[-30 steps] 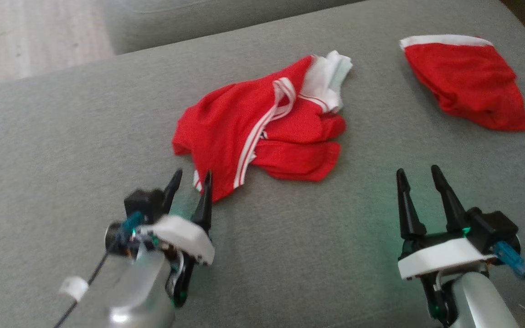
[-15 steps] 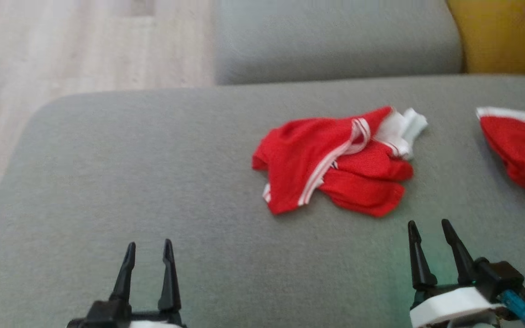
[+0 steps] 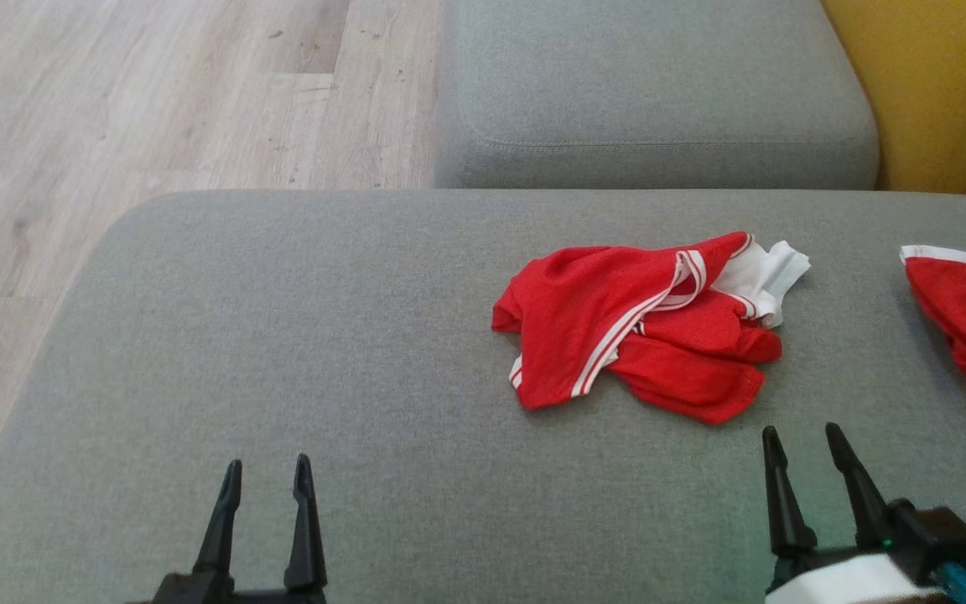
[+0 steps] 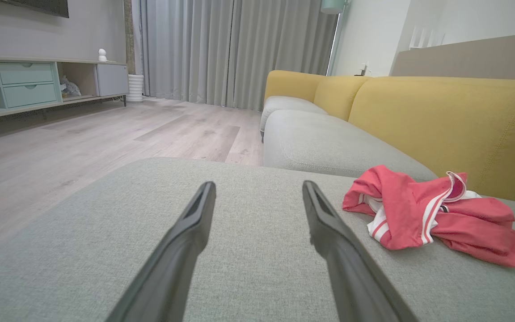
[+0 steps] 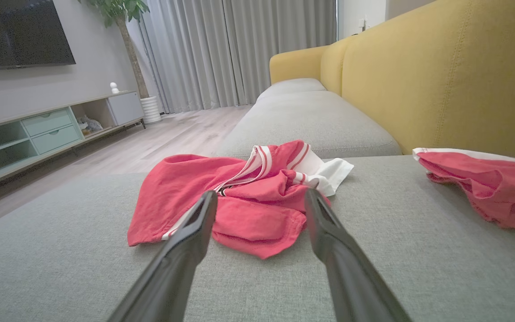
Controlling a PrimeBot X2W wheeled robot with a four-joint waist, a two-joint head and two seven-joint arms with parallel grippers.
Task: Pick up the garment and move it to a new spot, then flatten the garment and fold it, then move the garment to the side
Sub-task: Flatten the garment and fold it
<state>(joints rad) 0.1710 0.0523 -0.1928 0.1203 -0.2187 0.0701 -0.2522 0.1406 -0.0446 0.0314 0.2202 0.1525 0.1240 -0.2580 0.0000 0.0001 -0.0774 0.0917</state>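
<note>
Because it lies crumpled in a loose heap with layers doubled over each other, the red garment (image 3: 642, 327) looks light, soft and limp. It should sag and drag once lifted, not keep its shape. It sits right of centre on the grey seat cushion (image 3: 282, 335), with its white-striped trim running across the middle and a white panel at the far right end. A second red piece (image 3: 965, 319) lies apart from it, further right. A pinch on a single outer edge seems the best hold, probably the striped hem corner at the near left or the white panel. A grab into the middle would likely gather several folds at once.

Both arms sit low at the near edge, fingers pointing toward the far side. The right gripper (image 3: 802, 429) is spread wide and empty, near the garment's near right edge but not touching it. The left gripper (image 3: 268, 461) is equally wide and empty, well off to the left over bare cushion
</note>
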